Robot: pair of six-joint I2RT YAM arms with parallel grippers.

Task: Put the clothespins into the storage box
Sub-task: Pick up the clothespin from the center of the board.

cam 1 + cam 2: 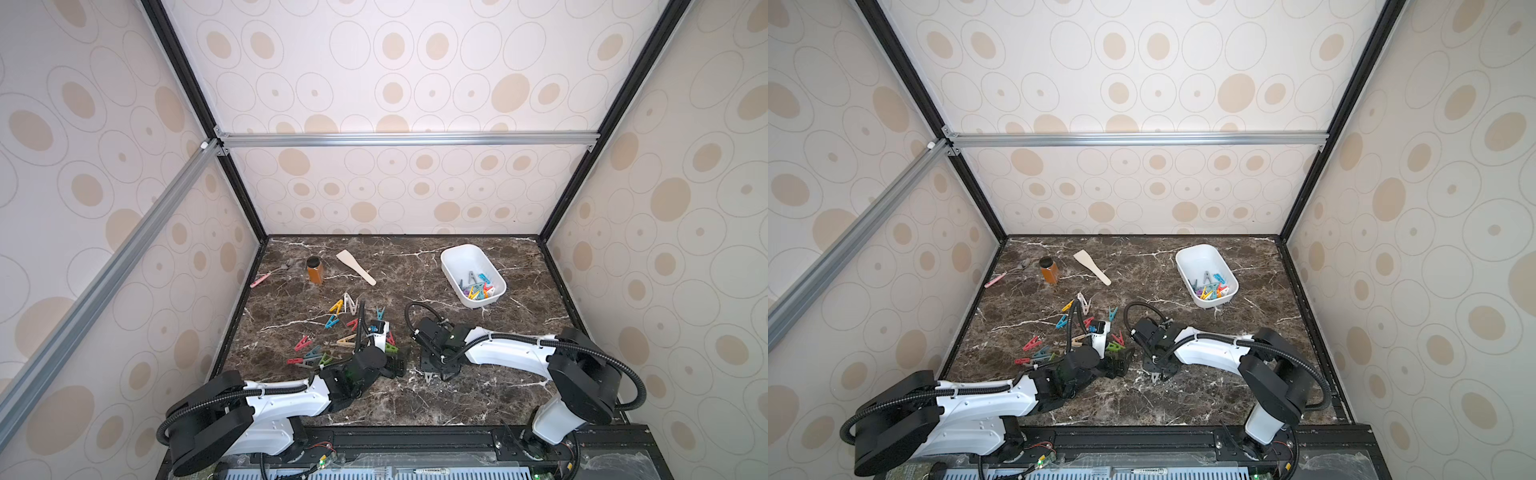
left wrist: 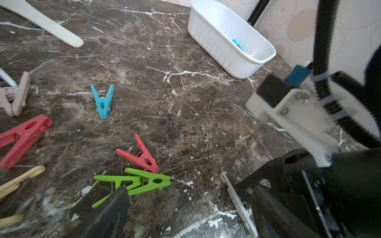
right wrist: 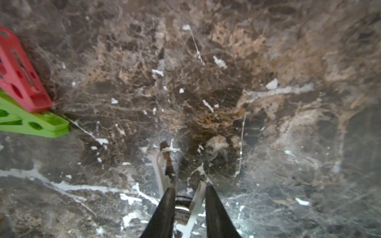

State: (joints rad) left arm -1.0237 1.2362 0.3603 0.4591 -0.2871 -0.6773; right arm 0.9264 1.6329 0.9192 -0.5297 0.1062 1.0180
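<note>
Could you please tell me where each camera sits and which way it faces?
Both top views: high behind the robot, looking down over the table; left arm and right arm show.
Left wrist: on the left arm, looking low across the table toward the box; both fingers and the right arm show.
Right wrist: on the right arm, looking nearly straight down; right gripper closing on a white pin.
Shared: both wrist views show the green pin.

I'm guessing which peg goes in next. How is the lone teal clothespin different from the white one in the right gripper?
The teal clothespin lies loose and flat on the table, nothing touching it; the white clothespin is between the right gripper's closing fingers. The teal clothespin shows whole; the white clothespin is partly hidden behind the fingers. Both are V-shaped and outside the storage box.
</note>
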